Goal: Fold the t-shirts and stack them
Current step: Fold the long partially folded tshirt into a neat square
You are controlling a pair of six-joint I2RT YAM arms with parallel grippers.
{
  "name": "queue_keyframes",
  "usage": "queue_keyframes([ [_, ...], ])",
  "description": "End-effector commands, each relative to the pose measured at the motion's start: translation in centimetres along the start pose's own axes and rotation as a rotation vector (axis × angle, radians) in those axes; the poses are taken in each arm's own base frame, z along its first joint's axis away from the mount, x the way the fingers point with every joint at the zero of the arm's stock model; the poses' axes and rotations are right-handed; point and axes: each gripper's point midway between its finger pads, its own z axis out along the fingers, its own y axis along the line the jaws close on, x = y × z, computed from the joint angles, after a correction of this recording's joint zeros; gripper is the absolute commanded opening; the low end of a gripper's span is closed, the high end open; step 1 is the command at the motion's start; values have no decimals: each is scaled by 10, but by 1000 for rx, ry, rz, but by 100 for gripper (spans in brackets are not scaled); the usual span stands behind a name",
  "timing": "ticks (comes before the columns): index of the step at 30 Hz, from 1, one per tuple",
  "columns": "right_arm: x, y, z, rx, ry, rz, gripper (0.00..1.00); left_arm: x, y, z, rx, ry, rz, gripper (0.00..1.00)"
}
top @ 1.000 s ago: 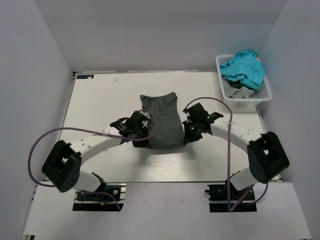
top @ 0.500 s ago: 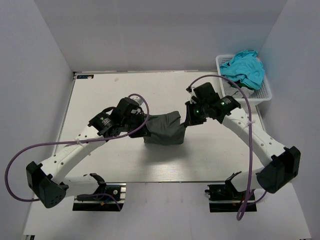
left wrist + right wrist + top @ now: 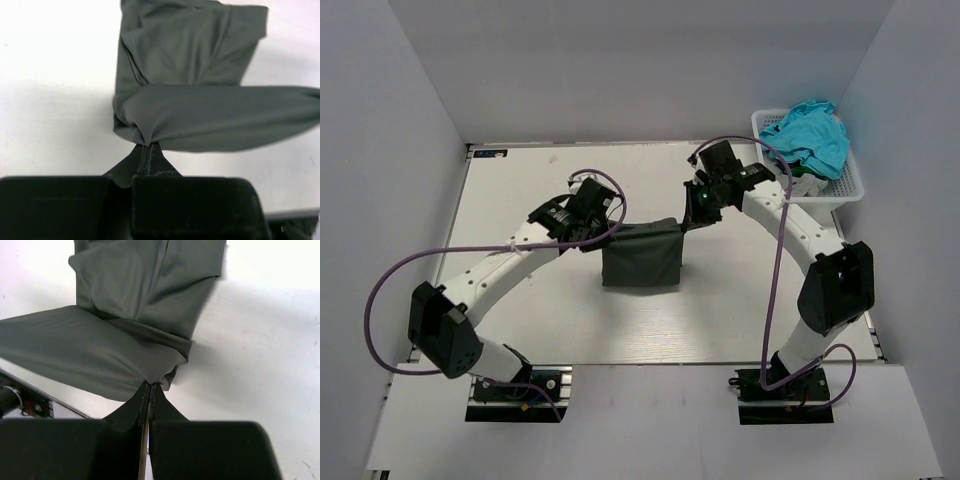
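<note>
Lifted and carried forward, the shirt [image 3: 642,262] edge hangs between left pincer [image 3: 604,236] and right pincer [image 3: 687,222], both clenched on it; I judge the fold half done.

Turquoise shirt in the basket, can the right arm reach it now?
Probably not yet: the right gripper is shut on a corner of the dark grey shirt. Nothing stands between it and the turquoise shirt, though.

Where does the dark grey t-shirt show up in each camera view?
Top external: dark grey t-shirt at the centre of the white table.
Left wrist: upper centre to the right edge, a corner pinched in the left gripper.
Right wrist: upper left and centre, a corner pinched in the right gripper.
Shared landmark: the white table beneath it.
</note>
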Motion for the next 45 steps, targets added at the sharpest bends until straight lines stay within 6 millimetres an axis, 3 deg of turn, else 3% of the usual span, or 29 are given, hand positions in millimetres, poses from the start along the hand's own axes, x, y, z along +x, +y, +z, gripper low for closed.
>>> queue_keyframes([
  [1,-24,-1,-1,-28,-46,-4,0,-39,2,7,-53,-117,-33,0],
  [5,-39,-7,8,-44,-70,12,0,-72,-3,14,-21,-200,-85,0],
  [8,-60,-11,16,-42,-97,4,0,-78,-5,30,-8,-185,-81,0],
  [9,-57,-19,31,-24,-64,20,0,-82,-4,34,-9,-180,-79,0],
  [10,-71,-15,26,-36,-93,7,0,-84,-7,39,-9,-180,-70,0],
  [11,-70,-21,36,-29,-68,17,0,-87,-5,45,-9,-175,-80,0],
  [16,-90,-40,56,2,-70,70,0,-107,-9,93,-4,-169,-60,0],
  [17,-100,-50,61,14,-98,91,0,-121,-19,97,20,-203,-50,0],
  [18,-107,-55,68,22,-110,113,0,-120,-13,120,-8,-182,-55,0],
  [20,-138,-57,69,-3,-168,126,0,-142,-14,136,-16,-202,-65,0],
  [21,-139,-63,84,-5,-153,128,0,-147,-9,147,-33,-194,-73,0],
  [22,-147,-67,99,-16,-169,97,20,-150,-4,158,-83,-199,-80,1],
  [23,-175,-58,89,-55,-248,54,44,-155,4,178,-133,-172,-83,3],
  [24,-188,-59,98,-75,-274,25,90,-163,15,185,-173,-172,-104,35],
  [25,-197,-60,97,-92,-287,6,90,-168,18,189,-189,-159,-108,72],
  [26,-202,-59,102,-120,-282,-10,90,-198,10,177,-177,-210,-125,100],
  [27,-224,-51,81,-122,-345,-37,90,-195,14,176,-207,-184,-118,100],
  [28,-230,-46,67,-118,-379,-83,90,-206,15,172,-200,-207,-131,100],
  [29,-219,-52,71,-109,-357,-81,90,-208,14,165,-195,-215,-133,100],
  [30,-213,-47,60,-111,-379,-96,90,-215,4,159,-138,-240,-130,100],
  [31,-222,-36,35,-127,-452,-125,90,-209,5,147,-115,-240,-131,100],
  [32,-207,-41,45,-132,-430,-115,90,-207,2,140,-84,-246,-133,100],
  [33,-195,-36,35,-141,-428,-119,90,-209,-11,134,-2,-259,-136,100],
  [34,-192,-28,25,-164,-441,-134,90,-186,-13,139,23,-217,-122,100],
  [35,-182,-29,29,-173,-417,-130,90,-191,-21,122,80,-244,-112,100],
  [36,-173,-21,27,-211,-394,-134,90,-182,-36,118,149,-228,-86,100],
  [40,-142,2,34,-352,-298,-115,90,-162,-69,113,335,-150,-63,100],
  [43,-118,16,49,-418,-253,-109,90,-135,-82,129,410,-48,-69,100],
  [45,-94,15,67,-437,-196,-93,90,-115,-89,140,441,17,-81,100],
])
